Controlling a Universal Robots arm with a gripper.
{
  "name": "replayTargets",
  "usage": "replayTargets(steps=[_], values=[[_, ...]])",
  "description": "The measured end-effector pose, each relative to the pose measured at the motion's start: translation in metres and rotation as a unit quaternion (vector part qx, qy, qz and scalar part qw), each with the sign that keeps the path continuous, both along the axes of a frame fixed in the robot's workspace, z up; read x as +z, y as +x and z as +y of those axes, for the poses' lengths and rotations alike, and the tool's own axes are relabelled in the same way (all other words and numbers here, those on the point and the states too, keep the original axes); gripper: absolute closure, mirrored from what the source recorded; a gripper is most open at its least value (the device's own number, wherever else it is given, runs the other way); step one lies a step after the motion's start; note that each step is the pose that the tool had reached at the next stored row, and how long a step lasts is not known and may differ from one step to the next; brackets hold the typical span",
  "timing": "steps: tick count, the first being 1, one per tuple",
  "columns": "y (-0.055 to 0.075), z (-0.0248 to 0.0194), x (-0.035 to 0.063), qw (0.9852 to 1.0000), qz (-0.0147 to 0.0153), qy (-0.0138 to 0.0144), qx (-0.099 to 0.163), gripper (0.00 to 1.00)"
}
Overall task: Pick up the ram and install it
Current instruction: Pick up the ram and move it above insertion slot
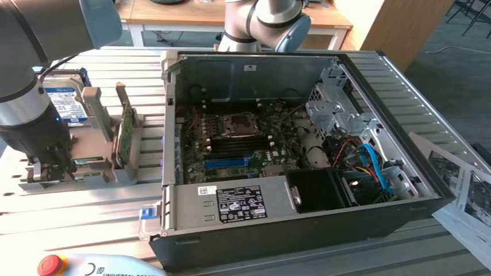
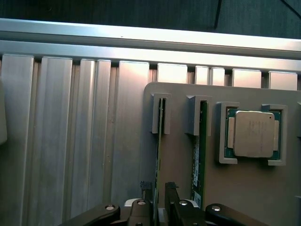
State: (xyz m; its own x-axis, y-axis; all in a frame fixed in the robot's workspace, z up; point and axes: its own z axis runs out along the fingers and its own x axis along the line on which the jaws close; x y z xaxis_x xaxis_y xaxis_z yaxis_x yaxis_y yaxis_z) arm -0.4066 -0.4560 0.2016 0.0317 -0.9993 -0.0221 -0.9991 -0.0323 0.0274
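Over on the exterior view's left, the arm stood straight down with the gripper [image 1: 52,167] low over the grey holder plate [image 1: 123,172], well apart from the open computer case [image 1: 307,224]. And look at the wrist view: the gripper [image 2: 158,188] was lined up right on the ram [image 2: 160,136], the thin green stick standing on edge in its slotted posts on the holder plate [image 2: 178,179]. The dark fingers [image 2: 171,200] stood apart, one on each flank of the stick, with the board running down between them and a sliver of gap showing, so nothing was clamped. The ram sat fully in its holder, not lifted.

Just beside it, the second stick [image 2: 201,141] stood in its own pair of posts, and beyond that the processor [image 2: 254,134] lay flat in a square frame. So the ram was the stick farther from the processor. Ribbed aluminium table [image 2: 70,141] ran out past the plate's edge.

Back in the exterior view, a broader green card [image 1: 126,129] stood on edge in the holder, with a hard drive [image 1: 68,103] propped behind it. Inside the case the motherboard [image 1: 245,144] lay exposed, its blue slot [image 1: 226,163] plain to see. A red stop button [image 1: 50,264] sat at the near edge, and papers [image 1: 464,190] lay off to the exterior view's right.
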Motion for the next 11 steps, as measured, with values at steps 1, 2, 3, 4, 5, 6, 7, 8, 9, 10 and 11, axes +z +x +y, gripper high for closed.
replayTargets(steps=[1, 2, 3, 4, 5, 6, 7, 8, 9, 10, 11], values=[[0.0000, 0.0001, 0.0000, 1.0000, 0.0000, 0.0000, 0.000, 0.76], [0.0000, 0.0001, 0.0000, 1.0000, 0.0000, 0.0000, 0.000, 0.76], [0.0000, 0.0002, 0.0001, 1.0000, 0.0001, -0.0001, 0.000, 0.83], [0.0000, 0.0003, 0.0000, 1.0000, 0.0000, 0.0000, 0.000, 0.88], [0.0000, 0.0004, 0.0000, 1.0000, 0.0000, -0.0001, 0.000, 0.88], [0.0000, 0.0004, 0.0001, 1.0000, 0.0001, -0.0001, 0.000, 0.88], [0.0000, 0.0004, 0.0000, 1.0000, 0.0000, -0.0001, 0.000, 0.88], [0.0000, 0.0004, 0.0001, 1.0000, 0.0000, -0.0001, 0.000, 0.88], [0.0000, 0.0004, 0.0001, 1.0000, 0.0000, -0.0001, 0.000, 0.88], [0.0000, 0.0004, 0.0001, 1.0000, 0.0001, -0.0001, 0.000, 0.88], [0.0000, 0.0004, 0.0000, 1.0000, 0.0000, -0.0001, 0.000, 0.88]])
